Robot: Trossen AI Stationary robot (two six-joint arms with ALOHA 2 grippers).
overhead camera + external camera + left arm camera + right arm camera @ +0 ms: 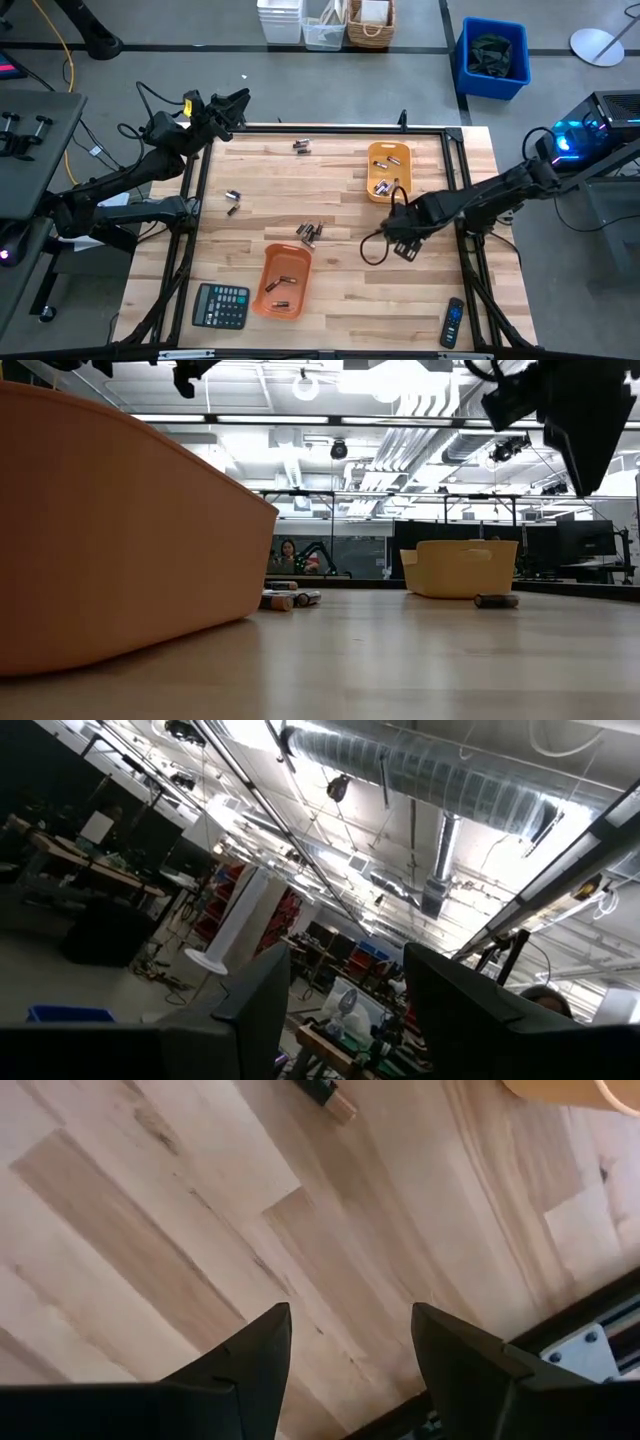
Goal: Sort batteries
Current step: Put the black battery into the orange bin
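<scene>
Two arms were in your high view, but only the right gripper (403, 246) was over the table, at centre-right of the frame, just below the upper orange tray (388, 153). Its fingers (250, 1365) stood parted with bare wood between them, holding nothing.

Loose batteries lay scattered: a cluster (309, 234) at frame centre, a pair (232, 202) at centre-left, and a group of three near the table's top edge. More cells sat inside the upper tray and the lower orange tray (281, 283).

For your next pick, the centre cluster lay directly left of the right gripper, but a single loose battery by the upper tray was nearer. The cluster's cells looked to run roughly top-to-bottom in the frame, though that is hard to tell.

Your left gripper (238, 101) was raised at the table's upper-left corner, fingers (250, 1010) apart and empty, pointing at the ceiling.
</scene>
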